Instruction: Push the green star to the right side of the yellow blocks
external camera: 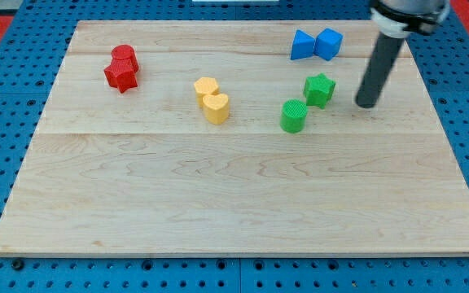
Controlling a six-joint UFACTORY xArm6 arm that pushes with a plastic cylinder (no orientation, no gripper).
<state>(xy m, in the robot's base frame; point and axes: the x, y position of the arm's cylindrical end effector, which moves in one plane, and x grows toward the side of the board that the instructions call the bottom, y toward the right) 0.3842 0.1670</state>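
In the camera view, the arm above my dark rod is running out of frame at the view's top right, but I am seeing the rod's whole length and my tip (pixel 367 104). There are no jaws on this rig to read, just the rod.

I am counting eight blocks on the pale wooden table (pixel 234 212), two of each colour. The green star-shaped block (pixel 319 89) is sitting just left of my tip, apart from it. Its points are too small to tell a heading, and no long axis shows. The green cylinder (pixel 294 115) is lying just below and left of it. Two yellow blocks, one rounded (pixel 206 87), one heart-like (pixel 216 107), are touching, well left of the star. Two blue blocks (pixel 316 44) are touching near the top; two red blocks (pixel 122 67) are stacked close at upper left, shapes unclear.
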